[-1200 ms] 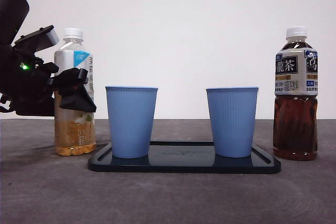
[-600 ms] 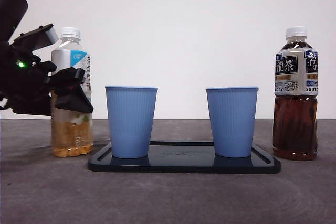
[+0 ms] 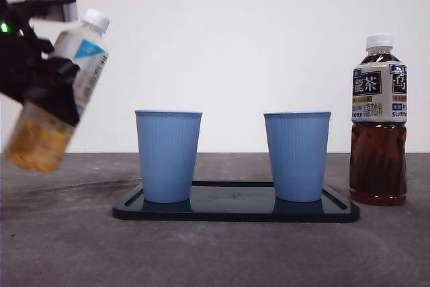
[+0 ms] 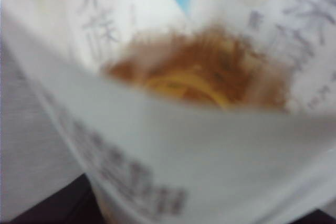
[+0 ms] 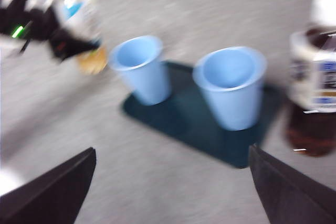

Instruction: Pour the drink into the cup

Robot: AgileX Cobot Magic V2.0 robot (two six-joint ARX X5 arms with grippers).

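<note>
- Now the left gripper (image 3: 50,89) is clamped round the middle of the pale tea bottle (image 3: 64,92), which hangs clear of the bench (image 3: 215,247), tilted, cap leaning toward the cups.
- That mid-body grip makes sense: it leaves the neck free to tip over a rim.
- Cap (image 3: 96,19) looks on, so by my reading no pour can begin yet.
- Nearest blue cup (image 3: 168,156) stands upright, beyond the bottle's cap end and lower than the gripper, on the dark tray (image 3: 235,212) with a second blue cup (image 3: 297,156); the tray would catch drips.
- Right gripper (image 5: 170,192) waits with jaws spread wide, facing the tray, the dark tea bottle (image 3: 379,122) off to its side.
</note>
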